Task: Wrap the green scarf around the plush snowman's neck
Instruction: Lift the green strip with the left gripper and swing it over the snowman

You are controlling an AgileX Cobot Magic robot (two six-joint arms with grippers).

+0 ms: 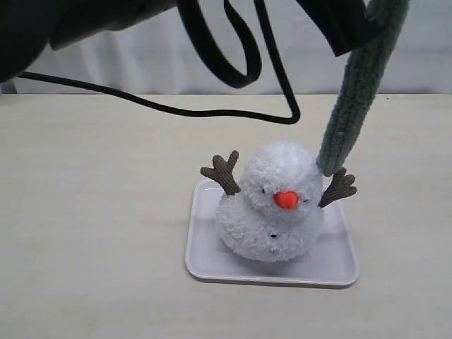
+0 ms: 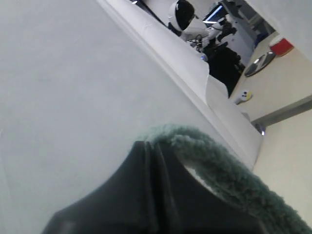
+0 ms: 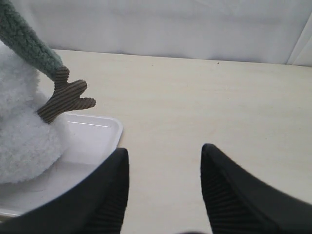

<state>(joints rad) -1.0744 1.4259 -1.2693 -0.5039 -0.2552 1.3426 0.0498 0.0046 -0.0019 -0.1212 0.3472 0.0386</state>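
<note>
Green scarf (image 1: pixel 357 99) hangs steeply beside plush snowman (image 1: pixel 272 212)
Left gripper (image 2: pixel 148 148) pinches its top end; right gripper (image 3: pixel 163 163), jaws apart, sits low beside the snowman.

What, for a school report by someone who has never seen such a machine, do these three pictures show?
This is a two-armed robot. One camera off the arms sees the table; the other two sit on the wrists. On the table a white tray holds a plush snowman. The left arm's fingers are shut on a green scarf, which hangs from high up down beside the snowman's head, not yet around its neck. The right arm's fingers stand open and empty near the tray.
</note>
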